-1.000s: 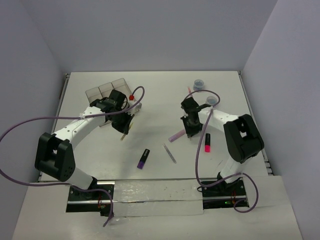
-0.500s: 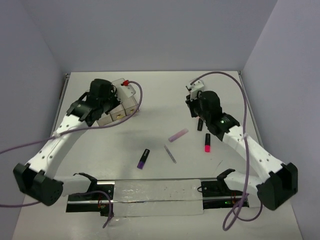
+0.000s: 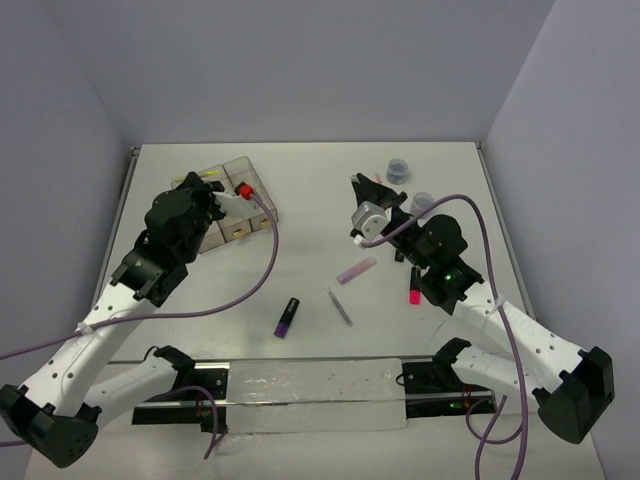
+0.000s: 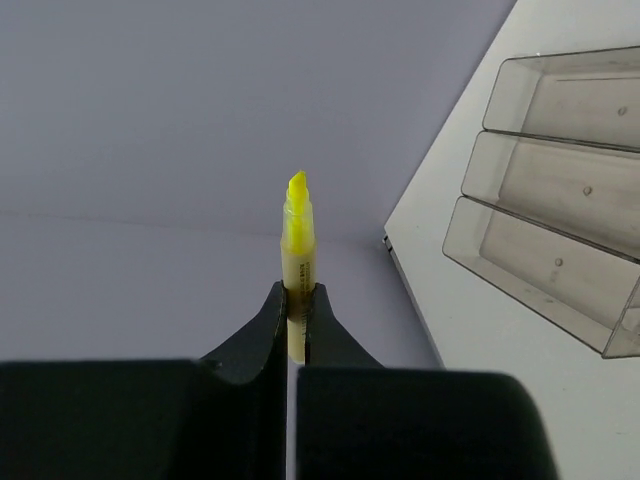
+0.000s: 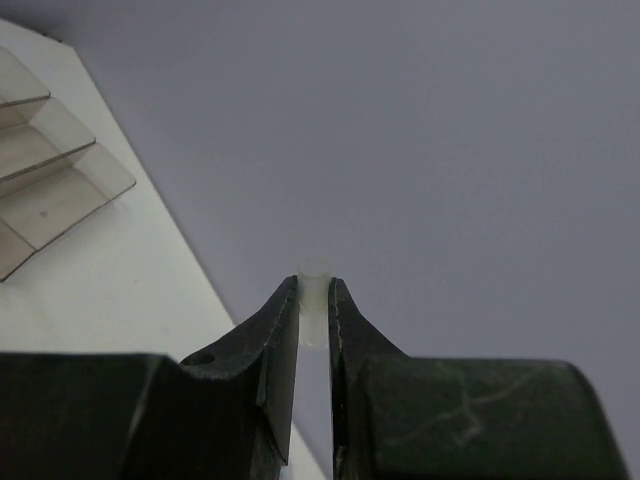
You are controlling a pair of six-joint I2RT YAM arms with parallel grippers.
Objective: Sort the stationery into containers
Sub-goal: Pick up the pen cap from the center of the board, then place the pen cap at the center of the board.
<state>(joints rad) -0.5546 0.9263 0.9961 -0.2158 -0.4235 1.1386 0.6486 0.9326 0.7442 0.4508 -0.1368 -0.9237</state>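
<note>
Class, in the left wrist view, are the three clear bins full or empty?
Empty where visible: the bins show only bare floors, nothing inside; their right ends run out of frame.

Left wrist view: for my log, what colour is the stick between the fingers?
Yellow; the thin yellow stick shows best in the left wrist view.

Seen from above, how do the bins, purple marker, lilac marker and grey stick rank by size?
1. Bins, by far the largest.
2. Purple marker and lilac marker: they look alike, so no ranking between them.
3. Grey stick: similar length but far thinner, so smallest.
</note>
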